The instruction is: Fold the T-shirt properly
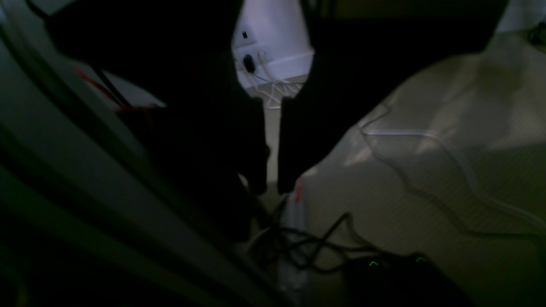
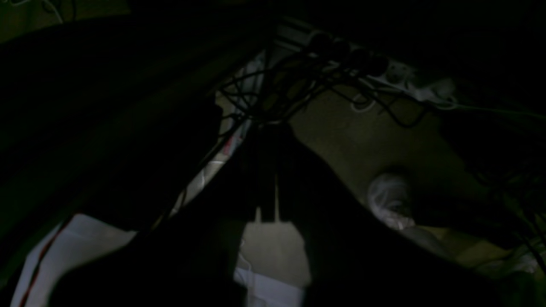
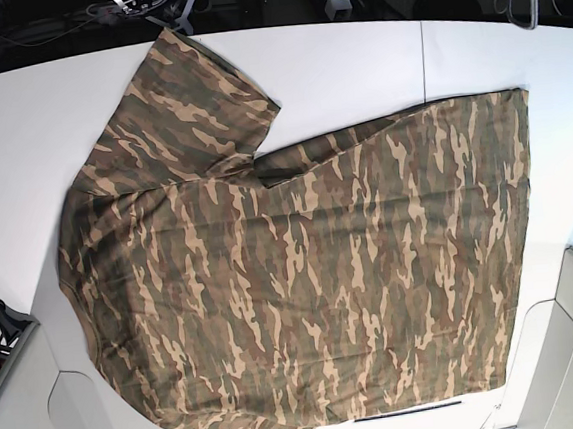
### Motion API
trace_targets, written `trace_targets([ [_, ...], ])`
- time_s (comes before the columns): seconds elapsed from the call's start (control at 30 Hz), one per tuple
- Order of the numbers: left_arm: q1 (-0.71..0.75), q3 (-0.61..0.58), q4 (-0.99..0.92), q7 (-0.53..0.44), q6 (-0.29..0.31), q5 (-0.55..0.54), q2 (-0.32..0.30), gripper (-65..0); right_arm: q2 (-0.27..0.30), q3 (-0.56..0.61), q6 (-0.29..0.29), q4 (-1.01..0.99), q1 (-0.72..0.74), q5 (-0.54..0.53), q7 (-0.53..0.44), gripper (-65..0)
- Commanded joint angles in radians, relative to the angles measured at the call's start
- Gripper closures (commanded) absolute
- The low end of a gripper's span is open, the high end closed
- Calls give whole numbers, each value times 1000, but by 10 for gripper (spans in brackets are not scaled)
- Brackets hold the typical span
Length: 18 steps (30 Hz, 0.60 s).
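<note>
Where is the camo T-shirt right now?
In the base view the T-shirt lies spread out flat on the white table, covering most of its middle, with one sleeve pointing toward the table's far edge.

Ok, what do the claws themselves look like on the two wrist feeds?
Both read as black silhouettes in dim light. The left claw has two long, flat, dark fingers that taper toward the tips. The right claw has the same dark, narrow shape. No markings or cables on them can be made out.
</note>
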<state>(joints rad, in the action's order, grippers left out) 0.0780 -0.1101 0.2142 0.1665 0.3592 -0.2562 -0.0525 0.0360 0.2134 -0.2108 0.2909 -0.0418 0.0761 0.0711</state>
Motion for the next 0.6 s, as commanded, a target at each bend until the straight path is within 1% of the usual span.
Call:
trace_targets([
  [0.0, 10, -2, 3, -3, 29, -5, -14, -56, 3, -2, -7, 6, -6, 3, -7, 0],
  [0.03, 14, -2, 3, -3, 52, -16, -18, -56, 3, -2, -11, 6, -9, 3, -7, 0],
  [0.07, 22, -2, 3, -6, 60, -25, -27, -56, 4, -2, -17, 7, -10, 3, -7, 0],
  [0.2, 40, -2, 6, -14, 80, -48, -54, -56, 17, -2, -56, 14, -24, 3, -7, 0],
  [0.27, 49, -2, 13, -13, 80, -62, -65, -56, 31, -2, -77, 19, -34, 3, -7, 0],
  [0.3, 56, -2, 20, -14, 85, -63, -68, -56, 39, -2, -95, 27, -40, 3, -7, 0],
  [0.4, 86, -2, 63, -14, 140, -62, -82, -57, 69, -2, -167, 65, -80, 2, -7, 0],
  [0.43, 102, -2, 85, -13, 150, -62, -87, -57, 80, -2, -193, 86, -100, 2, -7, 0],
  [0.5, 143, -2, 139, -13, 150, -62, -98, -57, 101, -2, -225, 138, -145, -5, -7, 0],
  [0.57, 190, -2, 206, -12, 150, -62, -109, -58, 129, -2, -247, 200, -199, -40, -7, 0],
])
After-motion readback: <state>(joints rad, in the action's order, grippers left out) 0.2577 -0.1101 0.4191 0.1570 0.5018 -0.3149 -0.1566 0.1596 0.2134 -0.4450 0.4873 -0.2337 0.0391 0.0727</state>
